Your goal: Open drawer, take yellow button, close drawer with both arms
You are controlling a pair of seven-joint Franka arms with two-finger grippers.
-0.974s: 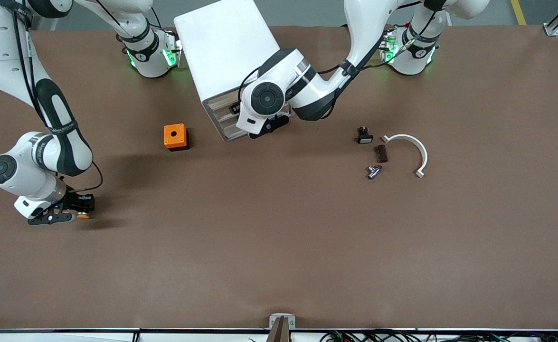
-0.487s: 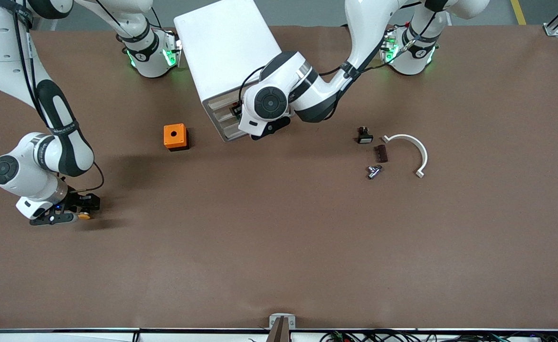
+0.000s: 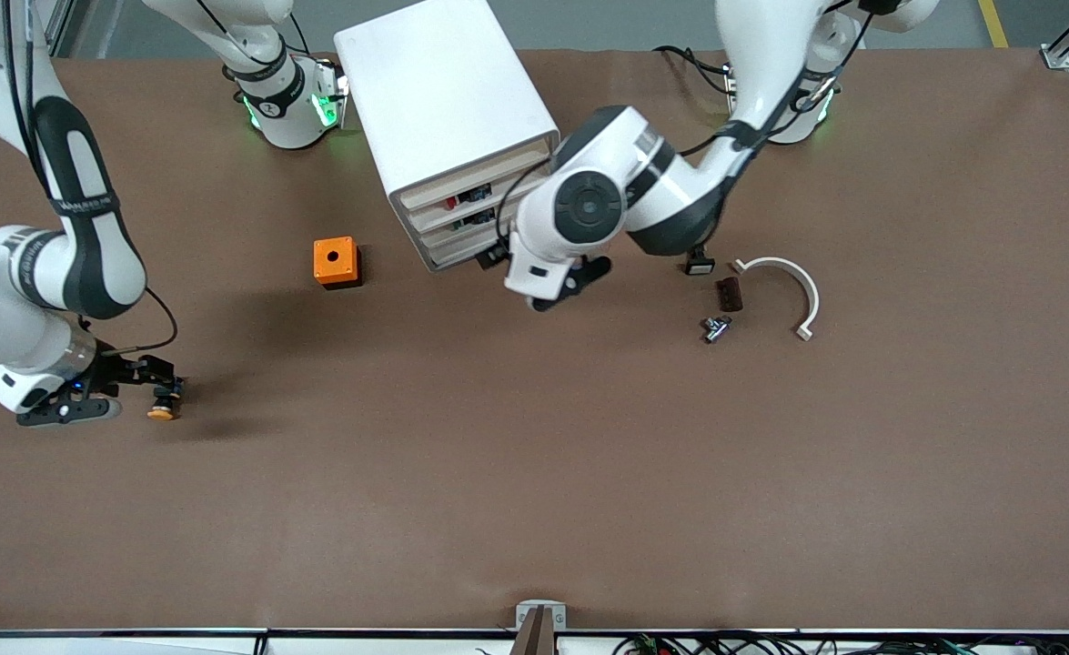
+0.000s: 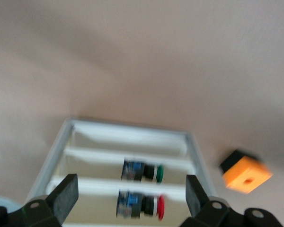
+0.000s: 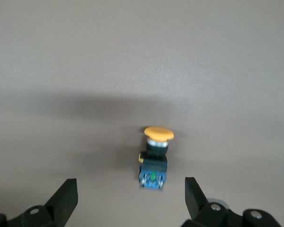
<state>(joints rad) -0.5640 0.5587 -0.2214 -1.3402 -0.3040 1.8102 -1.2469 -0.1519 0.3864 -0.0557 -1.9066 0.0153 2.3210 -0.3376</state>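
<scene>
The button [image 3: 163, 411] lies on the table [image 3: 534, 473] toward the right arm's end, well apart from the cabinet [image 3: 448, 127]. In the right wrist view the button [image 5: 155, 158] rests free on the brown surface, with its long axis running from the orange cap to the blue rear end. It sits well below the two widely spread fingers [image 5: 66, 196], and neither finger touches it. The right gripper [image 3: 147, 382] is therefore open and empty, raised well above the button.

The left gripper [image 3: 563, 284] hangs in front of the cabinet, fingers spread and empty. Its wrist view looks onto the drawer fronts [image 4: 128, 165]. The top drawer [image 3: 475, 177] appears flush with the three below it, so closing looks complete. The orange cube [image 3: 335, 261] stands untouched.
</scene>
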